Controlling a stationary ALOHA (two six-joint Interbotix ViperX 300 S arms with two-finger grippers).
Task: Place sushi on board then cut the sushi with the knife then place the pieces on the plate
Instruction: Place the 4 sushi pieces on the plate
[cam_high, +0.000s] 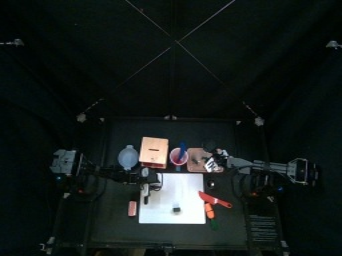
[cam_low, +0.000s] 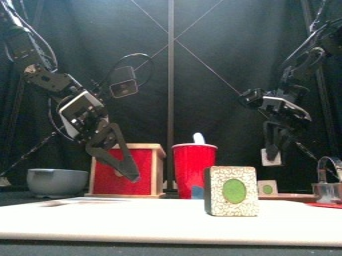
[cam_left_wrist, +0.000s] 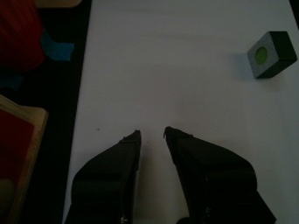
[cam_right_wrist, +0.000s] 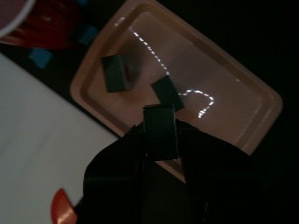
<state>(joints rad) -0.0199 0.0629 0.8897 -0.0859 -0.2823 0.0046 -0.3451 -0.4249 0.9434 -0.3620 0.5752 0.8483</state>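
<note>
In the pink tray (cam_right_wrist: 239, 109), at 1 o'clock from the white cutting board (cam_high: 181, 185): two dark green sushi pieces, one (cam_right_wrist: 115, 73) beside the other (cam_right_wrist: 169, 93), apart. Over the tray's edge, a third piece (cam_right_wrist: 158, 122) clamped between the fingers of the right gripper (cam_right_wrist: 158, 144).

At 12 o'clock from the board, a red cup (cam_low: 194, 172) with a pale tip showing above its rim. At 11 o'clock, a pale wooden box (cam_low: 127, 170) with a red drawer front. At 10 o'clock, a blue-grey bowl (cam_low: 56, 181), contents not visible.

On the board, toward its 6 o'clock edge: a lone sushi block (cam_low: 233, 191) standing on edge, its pale face with a green round centre turned to the front. Above the board's 10 o'clock corner, the left gripper (cam_left_wrist: 153, 133), fingers a little apart and holding nothing. At the board's 3 o'clock edge, a red knife (cam_high: 214, 200).

Underneath, a small black table (cam_high: 107, 228); behind, black curtains (cam_high: 171, 60).
</note>
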